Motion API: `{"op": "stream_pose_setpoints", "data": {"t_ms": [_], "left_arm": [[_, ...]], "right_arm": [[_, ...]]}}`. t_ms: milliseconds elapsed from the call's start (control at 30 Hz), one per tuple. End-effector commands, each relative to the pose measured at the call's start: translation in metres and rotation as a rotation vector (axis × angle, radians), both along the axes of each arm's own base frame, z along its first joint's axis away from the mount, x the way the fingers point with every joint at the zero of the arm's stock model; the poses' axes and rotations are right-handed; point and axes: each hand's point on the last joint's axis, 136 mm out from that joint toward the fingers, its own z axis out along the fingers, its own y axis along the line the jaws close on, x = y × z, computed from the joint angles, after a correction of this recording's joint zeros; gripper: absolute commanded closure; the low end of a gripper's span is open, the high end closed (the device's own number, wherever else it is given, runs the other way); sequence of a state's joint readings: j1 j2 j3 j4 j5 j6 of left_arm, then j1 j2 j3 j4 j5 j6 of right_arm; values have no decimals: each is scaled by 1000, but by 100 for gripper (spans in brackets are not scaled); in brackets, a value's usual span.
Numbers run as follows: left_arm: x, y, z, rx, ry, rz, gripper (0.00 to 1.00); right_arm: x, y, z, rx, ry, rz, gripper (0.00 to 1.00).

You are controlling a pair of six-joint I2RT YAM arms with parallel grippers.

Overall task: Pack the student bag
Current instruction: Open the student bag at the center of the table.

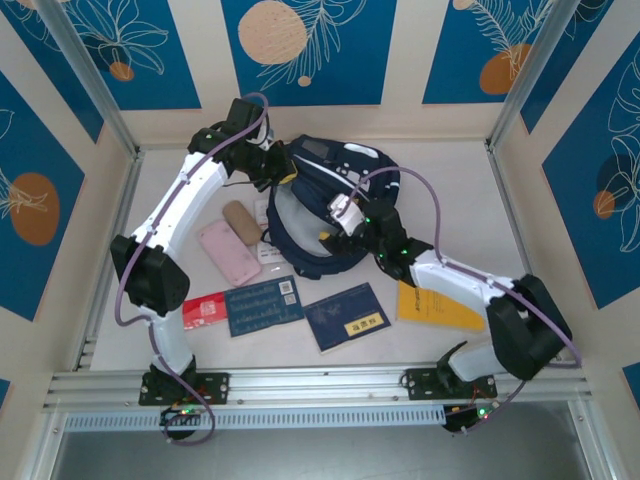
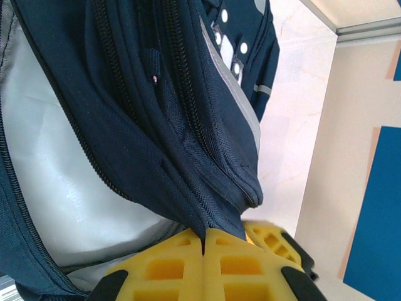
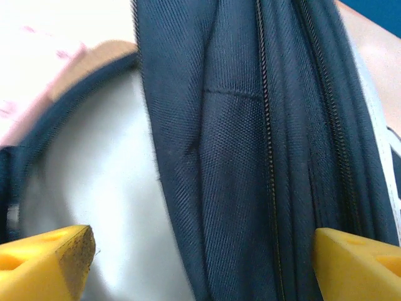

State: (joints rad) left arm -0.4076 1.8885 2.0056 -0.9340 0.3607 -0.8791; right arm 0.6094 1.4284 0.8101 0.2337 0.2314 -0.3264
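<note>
**Student bag (image 1: 312, 262) lying at the far middle of the tabletop (image 1: 455, 200), one tool clamped on it and the other spread.**

Nearest the arm bases, a red card (image 1: 205, 311), a dark blue booklet (image 1: 265, 305), a navy booklet (image 1: 345, 318) and a yellow notebook (image 1: 440, 306) lie in a row. Behind them a pink case (image 1: 230, 253) and a tan case (image 1: 242, 222) lie just left of the bag. The bag's long axis runs roughly near to far, and its main mouth gapes toward the left, showing pale lining. The right arm folds its elbow low at the right and slants its forearm up-left. The right tool (image 3: 202, 251) has its fingers wide apart astride the bag's navy zipped edge and grips nothing. The left arm arcs up the left side and bends back at the bag's far-left corner. The left tool (image 2: 203, 241) is pinched tight on a fold of navy fabric beside a zip.
</note>
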Motion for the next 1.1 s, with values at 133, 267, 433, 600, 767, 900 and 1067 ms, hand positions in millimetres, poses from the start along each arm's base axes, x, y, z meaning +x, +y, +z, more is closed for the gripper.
{"op": "stream_pose_setpoints", "data": {"t_ms": [133, 267, 433, 600, 767, 900, 1067], "left_arm": [[-4, -5, 27, -59, -74, -63, 100], [-2, -4, 27, -39, -104, -87, 100], [-1, -20, 36, -71, -196, -221, 92], [4, -49, 33, -73, -247, -325, 87], [4, -98, 34, -93, -275, -439, 85], [-4, -129, 49, -86, -350, -503, 68], [-10, -107, 60, 47, -423, -478, 49]], "right_arm": [[70, -25, 32, -167, -274, -222, 24], [59, -16, 49, -64, -259, -144, 79], [42, -18, 76, 76, -90, -152, 100], [29, -21, 77, 47, 13, -162, 100], [25, -34, 70, 137, 180, -320, 100], [22, -46, 58, 145, 302, -455, 100], [26, -95, 61, 289, 417, -701, 100]]}}
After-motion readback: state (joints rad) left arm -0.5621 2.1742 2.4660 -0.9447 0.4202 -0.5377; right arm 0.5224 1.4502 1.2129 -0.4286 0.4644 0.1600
